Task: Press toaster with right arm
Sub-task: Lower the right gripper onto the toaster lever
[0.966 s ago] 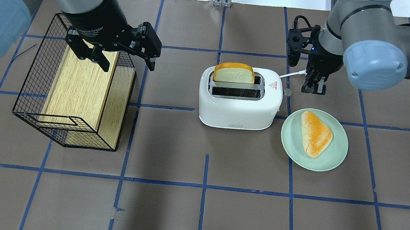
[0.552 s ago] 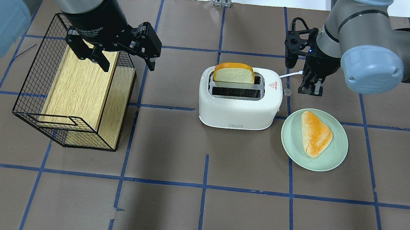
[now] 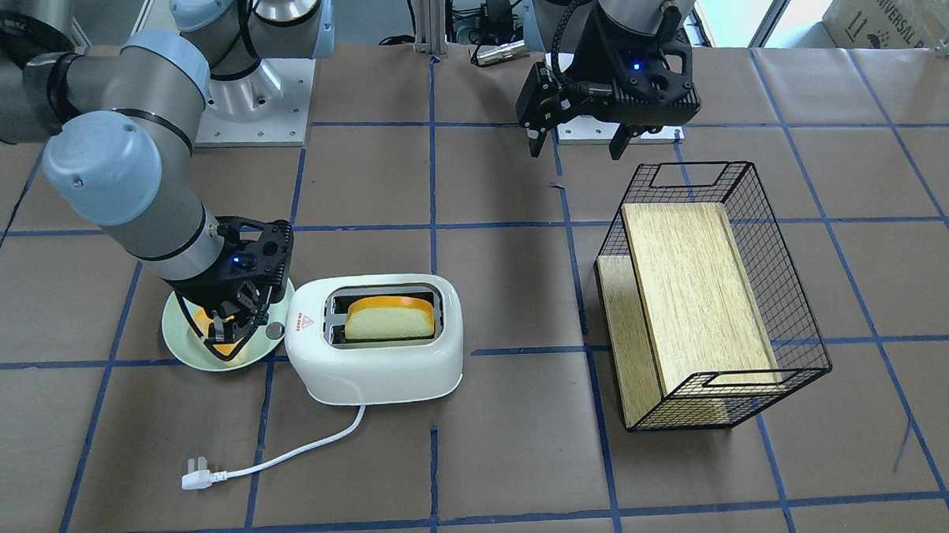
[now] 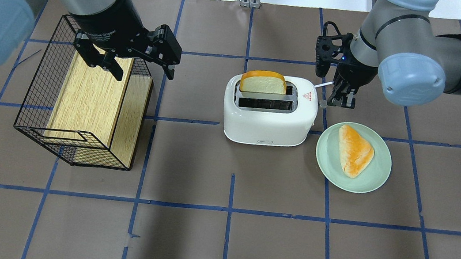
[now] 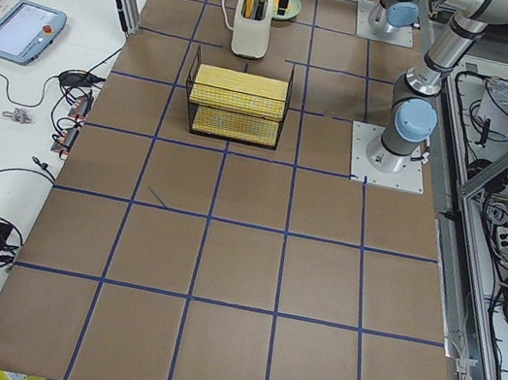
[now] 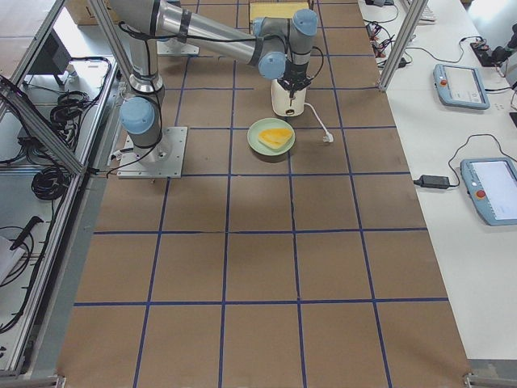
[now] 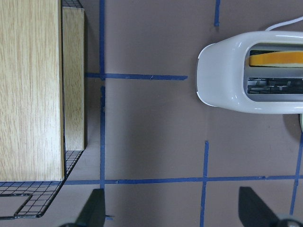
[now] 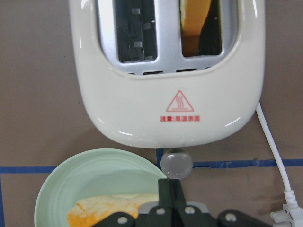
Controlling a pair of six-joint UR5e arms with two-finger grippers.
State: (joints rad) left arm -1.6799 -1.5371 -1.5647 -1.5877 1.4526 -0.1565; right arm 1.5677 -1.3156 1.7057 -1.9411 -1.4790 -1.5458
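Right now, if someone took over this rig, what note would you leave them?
Right gripper: shut, tips at the toaster knob; contact unclear.
Left gripper: open, empty, above the table between basket and toaster.
Bread stands tall in the far slot, so nothing is pressed yet.
To do: push the knob down with the shut tips.
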